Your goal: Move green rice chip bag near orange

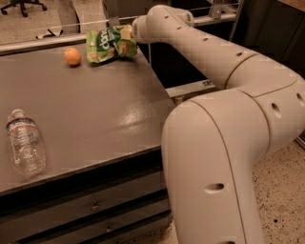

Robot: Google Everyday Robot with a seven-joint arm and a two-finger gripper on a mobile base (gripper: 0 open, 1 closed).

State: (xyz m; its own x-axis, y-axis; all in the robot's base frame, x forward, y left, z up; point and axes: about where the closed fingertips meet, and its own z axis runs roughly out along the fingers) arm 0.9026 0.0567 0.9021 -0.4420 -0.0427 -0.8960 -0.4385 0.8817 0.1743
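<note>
Tan and blocky, one finger (126, 32) of the gripper (125, 36) shows against the right end of the bag (108, 44). The gripper is clamped on that end, and its other finger is hidden behind the foil. The bag is light green and crinkled, with a dark green circle and white lettering facing the camera. It hangs tilted, the held end high and the left end dropping toward the table (95, 109). Whether its lower left corner touches the top I cannot tell. The bag is over the table's far right corner, just right of the orange (72, 56), with a narrow strip of bare top between them. The orange rests on the table near the far edge.

From the gripper a cream wrist runs right into the arm (214, 52). The arm slopes down past the table's right edge, bends at a thick elbow near the right side of the view, and drops as a broad column in the foreground.

A clear bottle (25, 143) lies on its side near the table's left front, cap pointing away, well apart from the orange and the bag. The table is grey with a dull sheen, and drawers (95, 205) sit under its front edge. Speckled floor (286, 190) shows at lower right. A pale rail (28, 45) runs behind the table, and a chair base (21, 5) shows at the top left.
</note>
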